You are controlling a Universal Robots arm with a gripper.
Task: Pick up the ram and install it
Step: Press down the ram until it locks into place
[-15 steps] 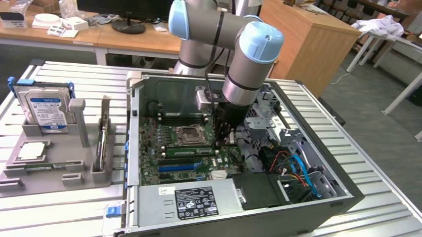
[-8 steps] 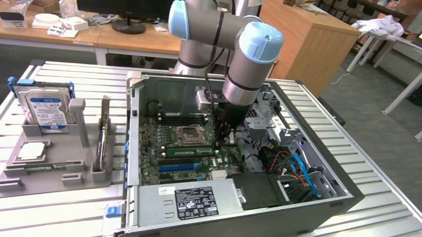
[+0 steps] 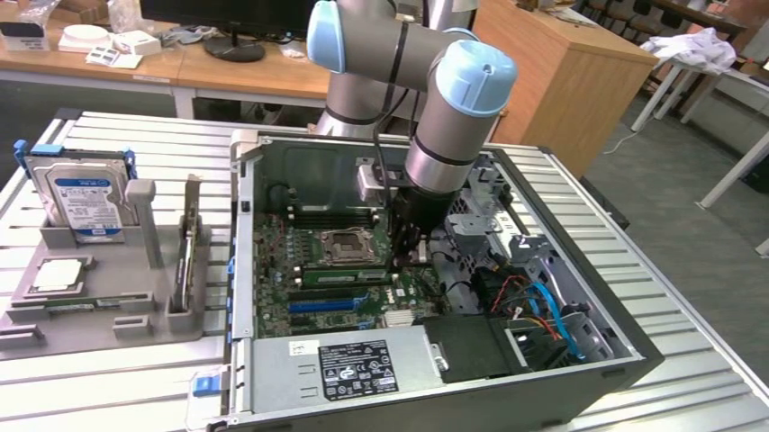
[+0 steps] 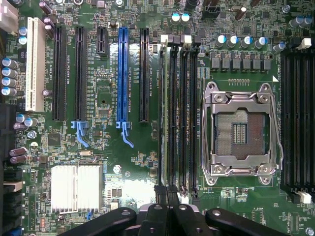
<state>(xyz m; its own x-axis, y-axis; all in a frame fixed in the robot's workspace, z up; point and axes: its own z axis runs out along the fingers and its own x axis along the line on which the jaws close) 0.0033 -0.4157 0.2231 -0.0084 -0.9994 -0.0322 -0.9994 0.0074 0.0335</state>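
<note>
- Black fingers (image 4: 158, 192) of the claw (image 4: 166, 191) are seen nearest the wrist camera, drawn fully together with their tips side by side.
- The closed tips are placed right over one end of the ram (image 4: 173, 118), a long thin green stick that lies along the second of four parallel black memory slots (image 4: 189, 118); whether the tips press on it cannot be told.
- In the exterior view the claw (image 3: 406, 259) is lowered inside the open computer case (image 3: 601, 360), pointed down at the motherboard (image 3: 315, 306), with the ram (image 3: 342, 275) seen as a green strip just at the exterior view's left of the tips.
- Beside the memory slots, the metal-framed processor socket (image 4: 241, 130) is found, open and bare.
- On the other side of the slots, a blue expansion slot (image 4: 122, 73) is flanked by black ones, with a white slot (image 4: 34, 64) and a finned silver heatsink (image 4: 76, 187) further out.
- The grey and light-blue robot arm (image 3: 463, 99) is brought in from the far side of the case.
- A labelled power supply (image 3: 348, 364) is set at the near end of the case.
- Well apart, at the exterior view's left, a grey holder (image 3: 144, 315) is placed on the slatted table (image 3: 121, 396); a hard drive (image 3: 82, 200) is stood upright in it, and another thin board (image 3: 189, 243) is stood on edge.
</note>
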